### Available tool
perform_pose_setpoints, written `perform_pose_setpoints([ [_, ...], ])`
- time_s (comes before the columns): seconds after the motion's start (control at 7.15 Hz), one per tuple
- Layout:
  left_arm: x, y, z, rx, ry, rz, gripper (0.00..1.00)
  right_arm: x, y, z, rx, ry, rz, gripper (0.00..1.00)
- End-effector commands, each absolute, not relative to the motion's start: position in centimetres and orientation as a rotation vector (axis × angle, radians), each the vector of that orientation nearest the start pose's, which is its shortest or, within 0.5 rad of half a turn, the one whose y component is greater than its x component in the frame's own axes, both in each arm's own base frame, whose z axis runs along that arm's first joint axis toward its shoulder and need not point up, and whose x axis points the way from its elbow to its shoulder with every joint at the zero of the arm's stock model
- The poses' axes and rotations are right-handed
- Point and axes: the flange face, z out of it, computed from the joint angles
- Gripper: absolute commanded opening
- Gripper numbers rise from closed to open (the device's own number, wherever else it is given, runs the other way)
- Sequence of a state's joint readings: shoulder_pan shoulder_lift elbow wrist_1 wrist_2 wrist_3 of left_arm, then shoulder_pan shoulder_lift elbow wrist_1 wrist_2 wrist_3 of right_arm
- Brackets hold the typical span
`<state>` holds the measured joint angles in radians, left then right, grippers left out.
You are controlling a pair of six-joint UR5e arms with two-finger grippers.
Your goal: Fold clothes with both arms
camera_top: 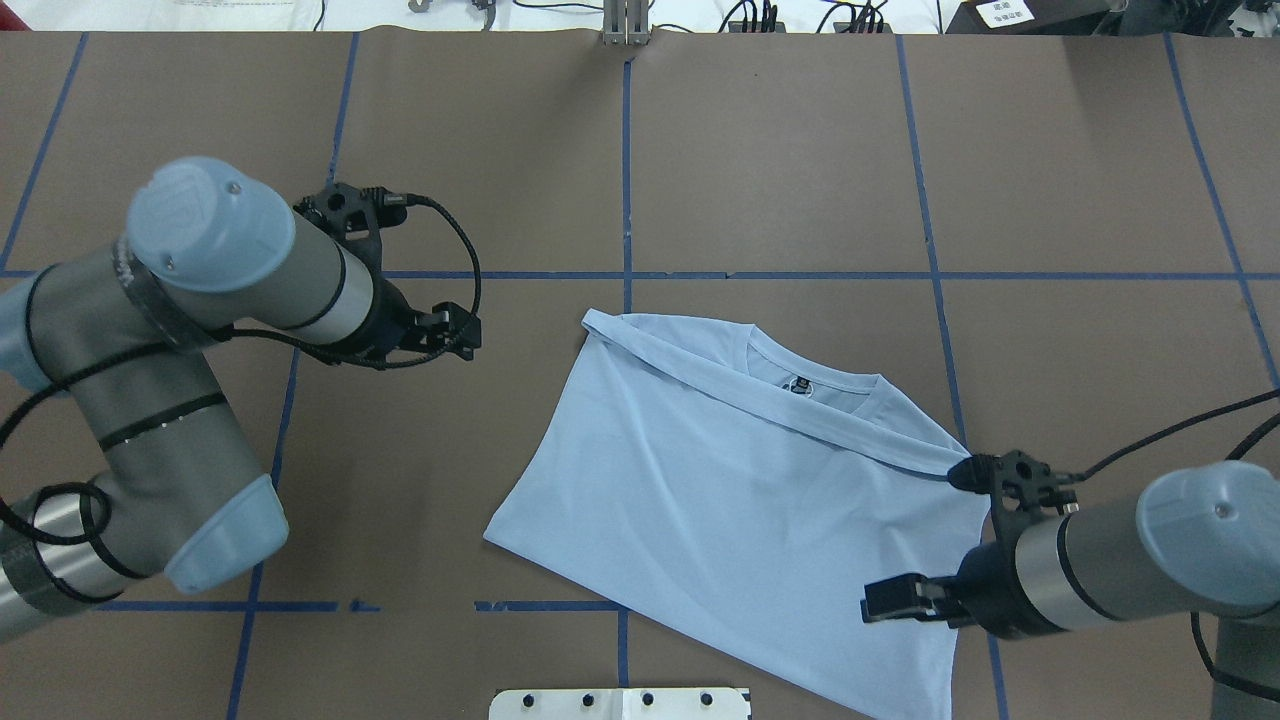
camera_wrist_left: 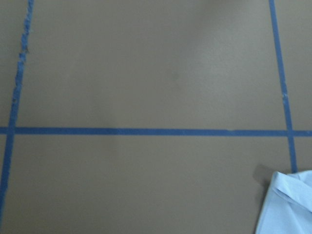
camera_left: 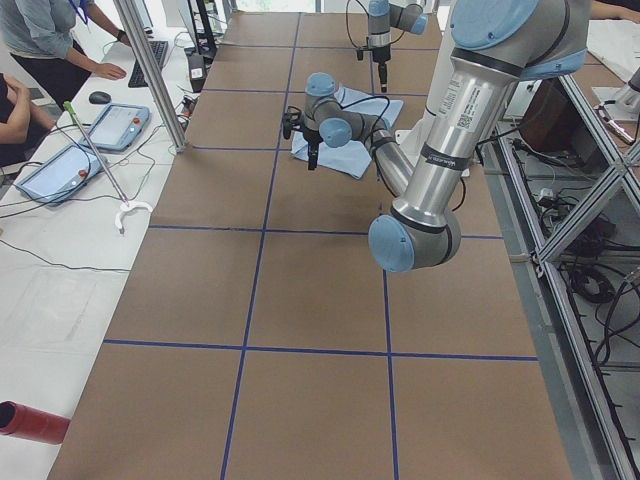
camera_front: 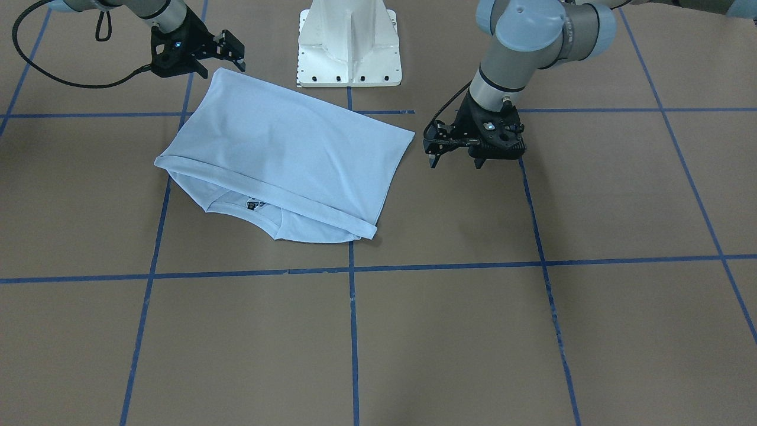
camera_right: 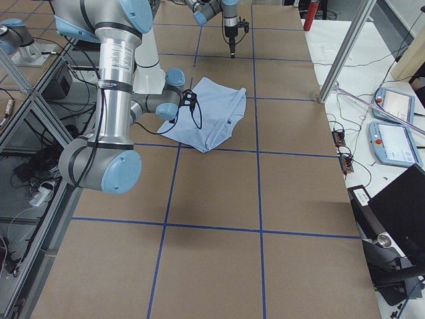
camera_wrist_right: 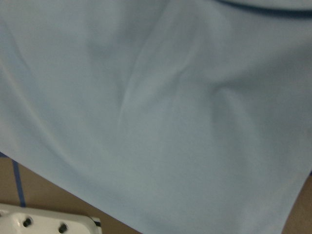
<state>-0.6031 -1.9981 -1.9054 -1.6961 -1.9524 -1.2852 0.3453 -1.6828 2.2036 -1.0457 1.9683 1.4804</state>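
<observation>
One pale blue T-shirt (camera_top: 720, 500) is seen folded over on the brown tabletop (camera_front: 449, 331), in front of the white pedestal (camera_front: 349, 41) and toward the robot's right. Its collar (camera_top: 812, 378), with the tag, is exposed beyond the folded hem. The left end effector (camera_front: 455, 162) is held beside the shirt's edge, fingers apart, nothing gripped. The right end effector (camera_front: 236, 53) is poised at the near corner on the robot's right, fingers likewise spread and empty.
</observation>
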Motion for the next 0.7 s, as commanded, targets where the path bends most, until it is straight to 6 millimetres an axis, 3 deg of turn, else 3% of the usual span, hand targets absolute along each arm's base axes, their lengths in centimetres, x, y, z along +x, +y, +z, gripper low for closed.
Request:
perform_pose_setpoints([
  [0.0,50.8,-33.3,27.2,-0.081,0.897,-0.245,1.00,-34.6,-29.5,32.9,-0.022,-1.135,0.140,1.00],
  [0.14,52.8,-30.4,27.1,-0.151,0.888,-0.289,1.00,-34.4,-30.6,32.9,-0.005,-1.136,0.160,1.00],
  [0.28,54.5,-29.2,27.5,-0.195,0.867,-0.337,1.00,-34.7,-31.1,32.7,0.015,-1.137,0.172,1.00],
  [0.56,56.7,-30.6,27.2,-0.147,0.852,-0.381,0.96,-34.8,-31.3,32.7,0.022,-1.137,0.177,1.00],
])
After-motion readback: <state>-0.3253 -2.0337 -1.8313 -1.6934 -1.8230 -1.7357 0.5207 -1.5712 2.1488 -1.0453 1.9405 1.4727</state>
